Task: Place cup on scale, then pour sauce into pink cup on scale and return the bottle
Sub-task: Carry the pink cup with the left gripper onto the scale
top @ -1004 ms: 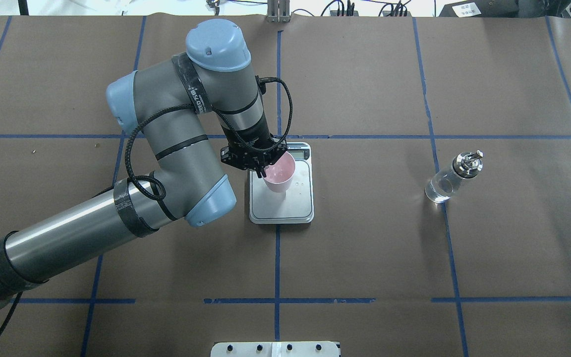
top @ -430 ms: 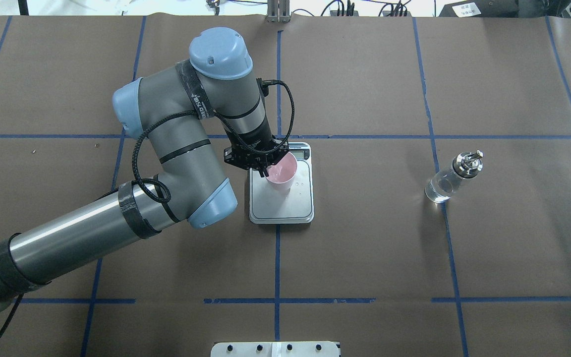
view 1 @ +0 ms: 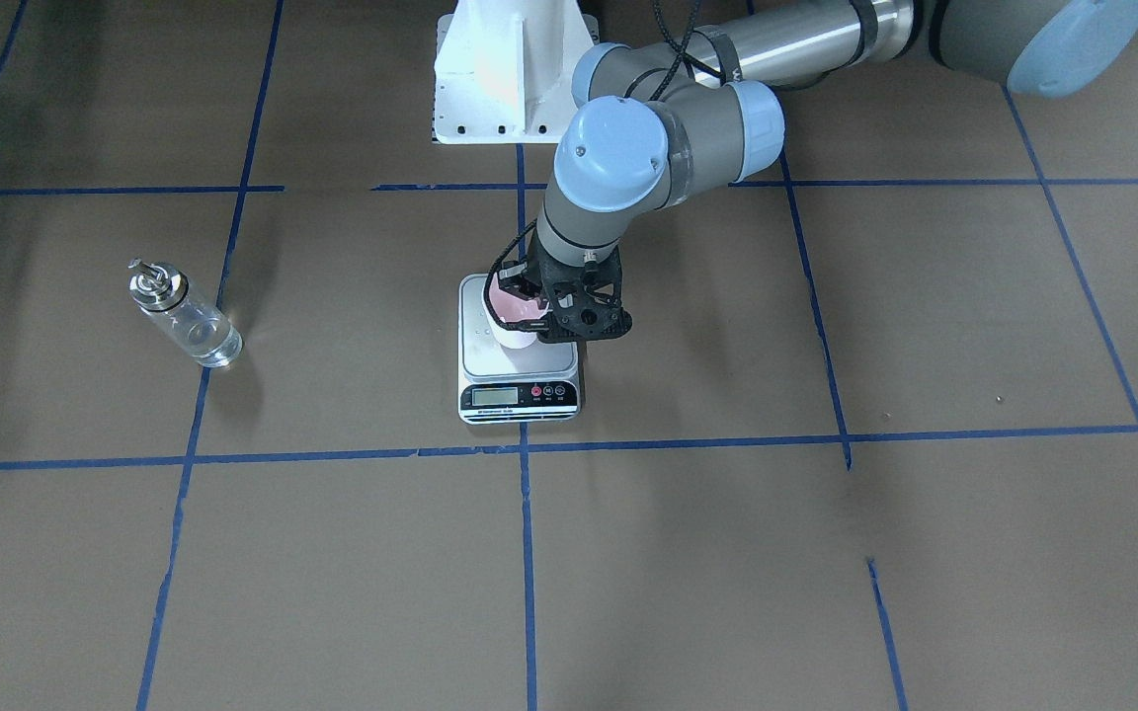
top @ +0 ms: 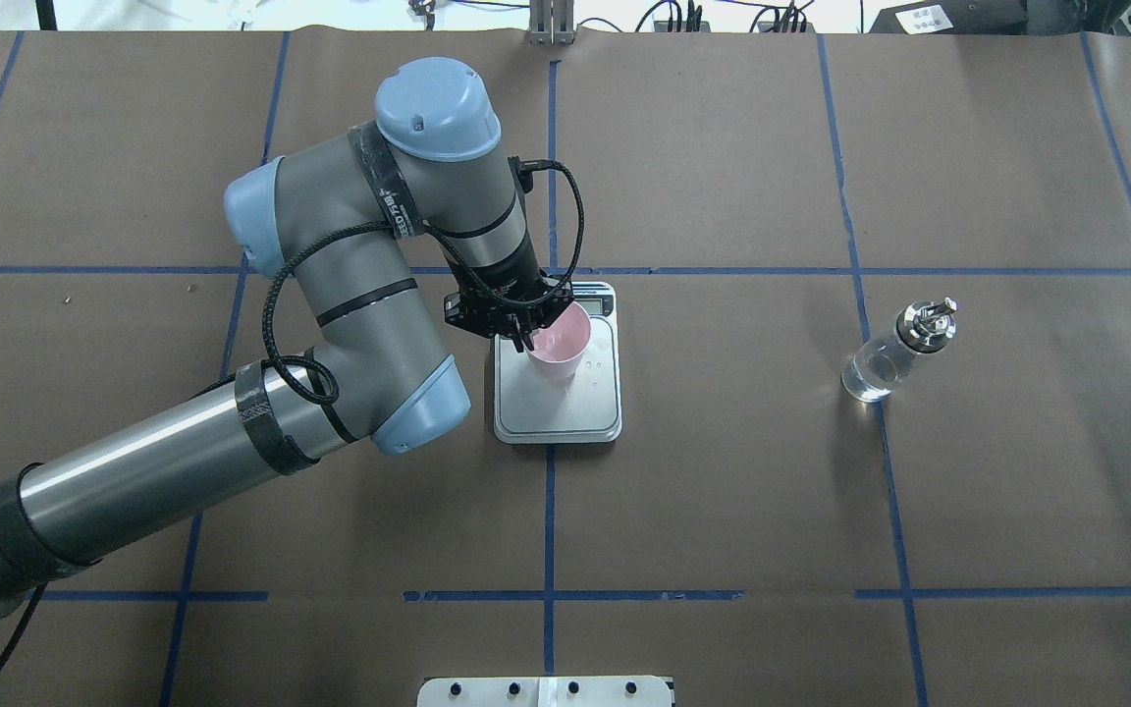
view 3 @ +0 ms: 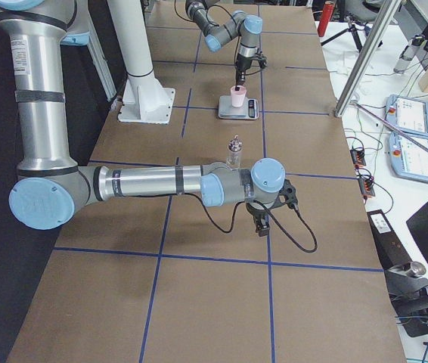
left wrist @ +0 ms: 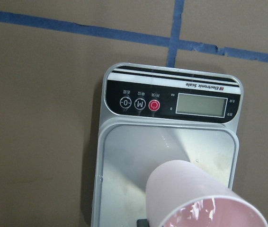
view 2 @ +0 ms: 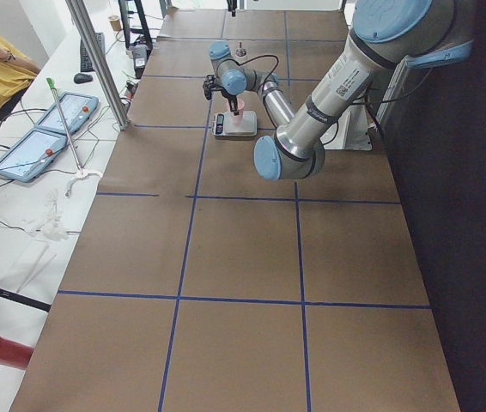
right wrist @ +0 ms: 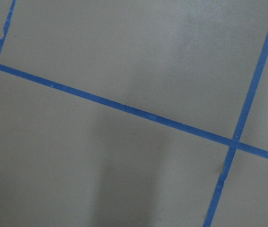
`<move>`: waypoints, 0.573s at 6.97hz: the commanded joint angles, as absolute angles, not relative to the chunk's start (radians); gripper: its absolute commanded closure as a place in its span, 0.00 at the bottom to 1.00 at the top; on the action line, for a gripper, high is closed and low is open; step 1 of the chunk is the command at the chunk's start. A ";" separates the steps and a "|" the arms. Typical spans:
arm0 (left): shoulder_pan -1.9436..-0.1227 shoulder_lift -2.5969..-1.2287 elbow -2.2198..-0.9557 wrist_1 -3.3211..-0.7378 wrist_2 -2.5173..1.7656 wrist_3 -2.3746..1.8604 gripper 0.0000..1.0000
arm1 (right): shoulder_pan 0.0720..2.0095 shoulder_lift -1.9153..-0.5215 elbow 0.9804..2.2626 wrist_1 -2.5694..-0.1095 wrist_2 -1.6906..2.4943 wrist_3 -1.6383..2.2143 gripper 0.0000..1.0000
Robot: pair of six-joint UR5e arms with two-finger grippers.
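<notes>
The pale pink cup (top: pixel 563 341) is over the silver scale's platform (top: pixel 565 414), at its far half, slightly tilted. I cannot tell whether its base rests on the steel. My left gripper (top: pixel 529 334) is shut on the cup's rim from the left side. The left wrist view shows the cup (left wrist: pixel 195 189) below the scale's black display strip (left wrist: pixel 172 101). The front view shows the cup (view 1: pixel 513 316) and the scale (view 1: pixel 520 395) too. The clear bottle (top: pixel 885 361) with its silver spout stands upright far to the right. My right gripper (view 3: pixel 262 224) hangs over bare table well away from the bottle (view 3: pixel 234 151); I cannot tell if it is open.
The table is brown paper with blue tape grid lines (top: pixel 550 511). A white mount plate (top: pixel 544 691) sits at the near edge. Cables and boxes (top: pixel 723 18) line the far edge. An operator's bench with tablets (view 2: pixel 45 137) runs along one side.
My left arm has shifted slightly right and nearer, carrying the cup lower toward the scale platform. In the last half second it barely moved. The bottle has not moved.
</notes>
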State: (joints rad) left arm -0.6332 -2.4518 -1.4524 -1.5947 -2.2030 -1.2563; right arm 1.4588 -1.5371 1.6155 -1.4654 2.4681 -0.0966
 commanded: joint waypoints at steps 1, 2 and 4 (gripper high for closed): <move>-0.632 -2.451 -1.451 -1.595 -2.204 -1.255 0.79 | 1.459 -1.536 1.617 -1.465 2.468 -0.097 0.00; -0.632 -2.453 -1.454 -1.597 -2.204 -1.255 0.78 | 1.459 -1.531 1.614 -1.465 2.467 -0.097 0.00; -0.638 -2.445 -1.504 -1.591 -2.201 -1.256 0.50 | 1.453 -1.522 1.617 -1.465 2.468 -0.071 0.00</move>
